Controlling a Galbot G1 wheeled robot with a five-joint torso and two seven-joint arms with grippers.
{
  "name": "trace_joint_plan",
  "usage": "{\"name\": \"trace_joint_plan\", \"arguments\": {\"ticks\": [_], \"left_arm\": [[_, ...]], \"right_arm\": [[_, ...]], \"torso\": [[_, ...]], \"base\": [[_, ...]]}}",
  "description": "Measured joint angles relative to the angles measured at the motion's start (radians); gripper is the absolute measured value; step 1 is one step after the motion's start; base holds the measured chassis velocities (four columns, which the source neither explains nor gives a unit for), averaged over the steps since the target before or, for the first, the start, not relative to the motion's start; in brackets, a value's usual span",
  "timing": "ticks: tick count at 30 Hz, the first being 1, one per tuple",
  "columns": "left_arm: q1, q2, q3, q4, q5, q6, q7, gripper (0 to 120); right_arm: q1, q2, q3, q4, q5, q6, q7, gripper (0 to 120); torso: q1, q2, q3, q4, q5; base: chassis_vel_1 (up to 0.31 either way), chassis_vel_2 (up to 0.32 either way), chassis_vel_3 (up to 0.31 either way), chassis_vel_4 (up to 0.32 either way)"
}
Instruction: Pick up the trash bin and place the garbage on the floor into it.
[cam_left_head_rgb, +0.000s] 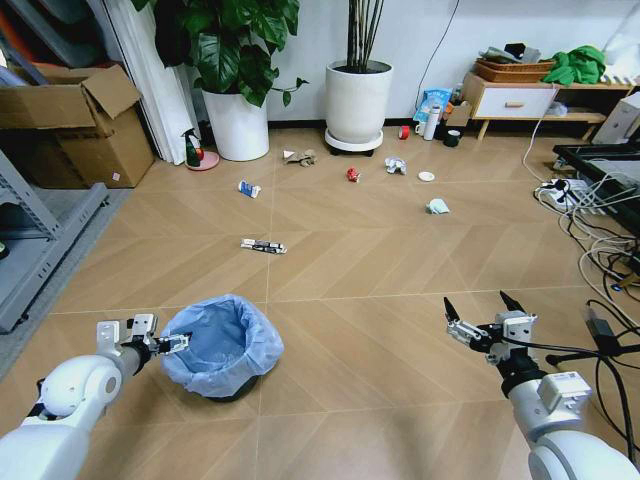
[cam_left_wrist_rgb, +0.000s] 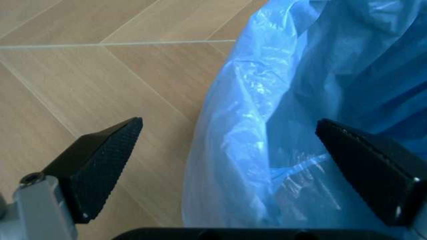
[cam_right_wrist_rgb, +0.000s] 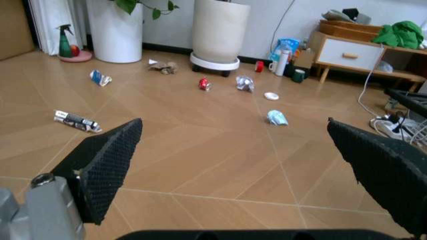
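Crinkled light-blue plastic lines the small round dark trash bin (cam_left_head_rgb: 220, 347), standing on the wooden floor (cam_left_head_rgb: 350, 260) at lower left of the head view, not yet lifted. Left gripper (cam_left_head_rgb: 172, 344): jaws spread, straddling the bin's near rim. Right gripper (cam_left_head_rgb: 485, 317): spread, empty, lower right. Garbage, all uncollected: dark flat wrapper (cam_left_head_rgb: 263, 245), red crushed can (cam_left_head_rgb: 353, 175), pale tissue (cam_left_head_rgb: 438, 207), upper centre.

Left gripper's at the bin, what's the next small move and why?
Probably close the left gripper on the bin rim. Its fingers are open and straddle the bag-lined wall: one finger outside over the floor, the other inside the liner. The bin sits on the floor, ungrasped, and the garbage lies farther off. The right gripper hangs open over bare floor.
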Motion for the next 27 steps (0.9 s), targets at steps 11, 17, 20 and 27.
{"name": "trace_joint_plan", "arguments": {"ticks": [11,17,20,27], "left_arm": [[-0.006,0.001,0.004,0.029,0.043,-0.01,0.032,74],[-0.003,0.001,0.006,0.031,0.05,-0.01,0.034,53],[-0.004,0.001,0.007,0.03,0.05,-0.01,0.034,40],[-0.01,0.003,0.01,0.037,0.05,-0.016,0.037,19]], "right_arm": [[0.004,0.003,-0.003,-0.001,0.001,0.002,-0.001,100],[0.007,0.002,-0.003,-0.005,0.002,0.003,-0.001,100],[0.01,0.003,-0.003,-0.008,0.002,0.004,-0.001,100],[0.016,0.003,-0.006,-0.012,0.002,0.004,-0.001,100]], "torso": [[0.0,0.0,0.0,0.0001,0.0001],[0.0,0.0,0.0,0.0001,0.0],[0.0,0.0,0.0,0.0001,0.0001],[0.0,0.0,0.0,0.0,0.0]], "base": [[0.0,0.0,0.0,0.0],[0.0,0.0,0.0,0.0],[0.0,0.0,0.0,0.0],[0.0,0.0,0.0,0.0]]}}
